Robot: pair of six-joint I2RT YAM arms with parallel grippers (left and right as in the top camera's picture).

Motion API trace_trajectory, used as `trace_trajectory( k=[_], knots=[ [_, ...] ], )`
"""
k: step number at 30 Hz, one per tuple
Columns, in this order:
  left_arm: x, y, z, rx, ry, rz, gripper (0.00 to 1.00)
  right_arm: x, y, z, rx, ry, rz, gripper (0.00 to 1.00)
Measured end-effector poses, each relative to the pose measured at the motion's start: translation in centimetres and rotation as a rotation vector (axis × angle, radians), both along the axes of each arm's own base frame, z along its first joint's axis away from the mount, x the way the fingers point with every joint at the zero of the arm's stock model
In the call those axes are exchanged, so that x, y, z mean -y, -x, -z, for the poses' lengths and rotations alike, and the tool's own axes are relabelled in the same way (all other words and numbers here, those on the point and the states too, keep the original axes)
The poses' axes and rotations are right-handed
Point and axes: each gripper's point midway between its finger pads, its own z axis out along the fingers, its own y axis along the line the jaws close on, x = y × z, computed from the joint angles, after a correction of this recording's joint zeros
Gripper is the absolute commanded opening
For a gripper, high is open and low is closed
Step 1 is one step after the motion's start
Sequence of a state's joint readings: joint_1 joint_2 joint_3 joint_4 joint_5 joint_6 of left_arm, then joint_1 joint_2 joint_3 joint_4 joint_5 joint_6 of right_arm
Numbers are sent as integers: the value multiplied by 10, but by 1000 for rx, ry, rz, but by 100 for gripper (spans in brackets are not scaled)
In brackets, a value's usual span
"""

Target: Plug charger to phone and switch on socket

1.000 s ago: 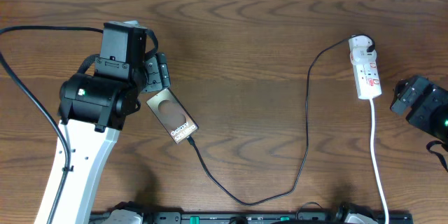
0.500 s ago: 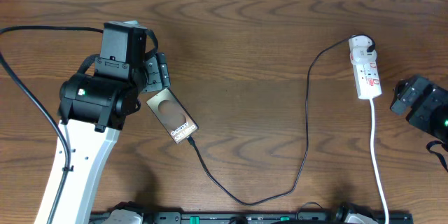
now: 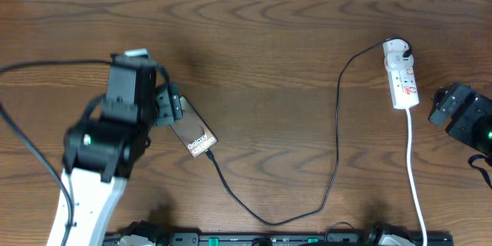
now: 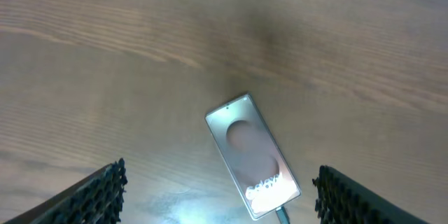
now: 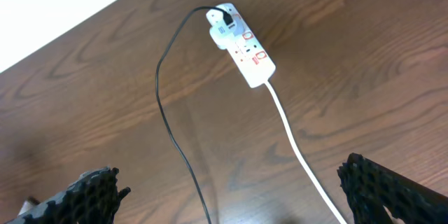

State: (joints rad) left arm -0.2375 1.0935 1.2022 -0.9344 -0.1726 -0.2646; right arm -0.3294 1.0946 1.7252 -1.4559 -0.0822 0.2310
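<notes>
Black charger [image 3: 337,123] tip at phone [image 3: 196,132] end, left pincer [image 4: 218,175] spread above.

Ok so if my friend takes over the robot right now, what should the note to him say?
Left gripper: open, empty, hovering over the phone.
Right gripper: open, empty, near the socket, not touching it.
Charger: one end sits in the socket's rounded end. Its tip meets the phone's "Galaxy" end and looks plugged in.
Done, it seems: plugging in the phone.
Left: switch on the socket. The pictures do not show whether its switch is on.
</notes>
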Motion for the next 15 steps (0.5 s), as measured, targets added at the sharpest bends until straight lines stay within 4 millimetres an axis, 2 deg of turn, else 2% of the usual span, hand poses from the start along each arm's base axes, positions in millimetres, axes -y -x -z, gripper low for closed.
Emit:
trace_trajectory(
  k=[9, 15],
  knots=[
    [-16, 5, 29, 312, 74, -50, 85, 0, 0, 0, -1, -1, 0, 99],
    [-27, 13, 25, 608, 137, -75, 85, 0, 0, 1, -2, -1, 0, 99]
  ],
)
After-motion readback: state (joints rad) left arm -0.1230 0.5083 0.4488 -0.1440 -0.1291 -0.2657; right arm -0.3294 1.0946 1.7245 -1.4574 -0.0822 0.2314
